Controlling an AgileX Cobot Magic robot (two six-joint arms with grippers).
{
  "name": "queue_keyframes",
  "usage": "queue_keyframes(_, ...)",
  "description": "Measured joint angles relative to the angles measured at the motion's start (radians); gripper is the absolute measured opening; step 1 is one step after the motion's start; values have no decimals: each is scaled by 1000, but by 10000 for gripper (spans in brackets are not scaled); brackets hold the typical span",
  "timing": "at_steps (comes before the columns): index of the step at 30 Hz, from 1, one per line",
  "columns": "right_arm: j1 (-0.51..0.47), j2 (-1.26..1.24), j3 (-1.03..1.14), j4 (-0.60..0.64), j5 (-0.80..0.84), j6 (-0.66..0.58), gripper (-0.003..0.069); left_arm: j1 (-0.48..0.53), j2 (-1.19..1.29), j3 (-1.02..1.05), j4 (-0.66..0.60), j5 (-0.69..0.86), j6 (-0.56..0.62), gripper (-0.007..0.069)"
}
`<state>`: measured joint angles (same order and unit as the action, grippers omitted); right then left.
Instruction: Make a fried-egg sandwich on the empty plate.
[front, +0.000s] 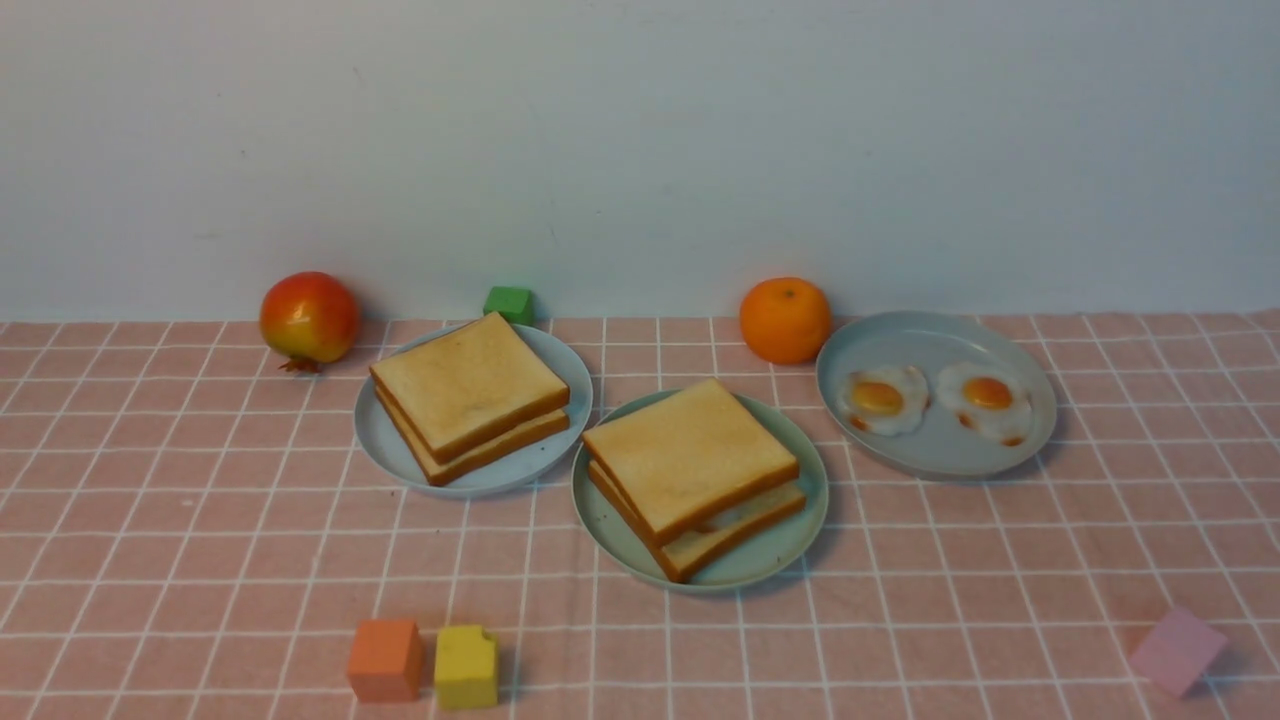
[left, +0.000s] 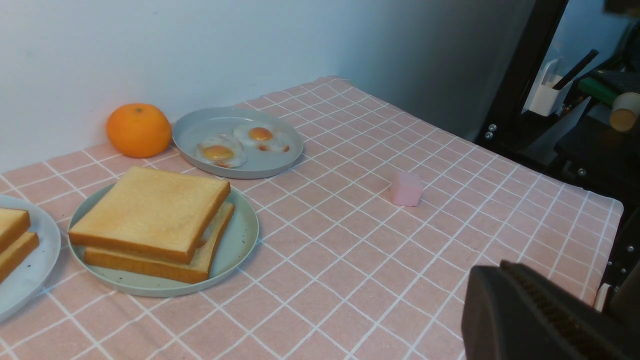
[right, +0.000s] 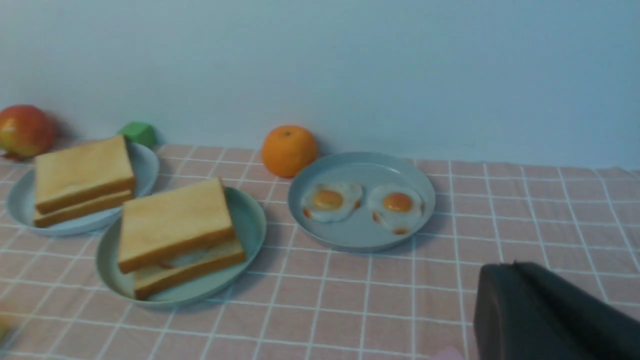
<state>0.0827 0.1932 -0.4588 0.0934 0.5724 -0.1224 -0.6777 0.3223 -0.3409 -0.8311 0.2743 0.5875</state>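
The fried-egg sandwich (front: 690, 455) lies on the mint-green plate (front: 770, 560) at the table's middle: two toast slices with egg white (front: 735, 512) showing between them. It also shows in the left wrist view (left: 150, 212) and the right wrist view (right: 172, 222). Neither gripper shows in the front view. My left gripper (left: 502, 265) is shut and empty above the cloth, well away from the plate (left: 240, 235). My right gripper (right: 512, 265) is shut and empty, apart from the plate (right: 250, 220).
A pale plate (front: 560, 440) holds a plain toast stack (front: 468, 395) at the left. A pale plate (front: 940, 450) at the right holds two fried eggs (front: 880, 398). An orange (front: 785, 320), a red fruit (front: 309, 317) and green (front: 509, 303), orange (front: 385, 660), yellow (front: 466, 667) and pink (front: 1177, 650) cubes lie around.
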Motion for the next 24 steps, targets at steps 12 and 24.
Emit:
queue_keyframes(12, -70, -201, 481, -45, -189, 122, -3, 0, 0, 1, 0, 0, 0, 13)
queue_keyframes(24, -70, -206, 482, -83, -180, 177, 0, 0, 0, 1, -5, 1, 1, 13)
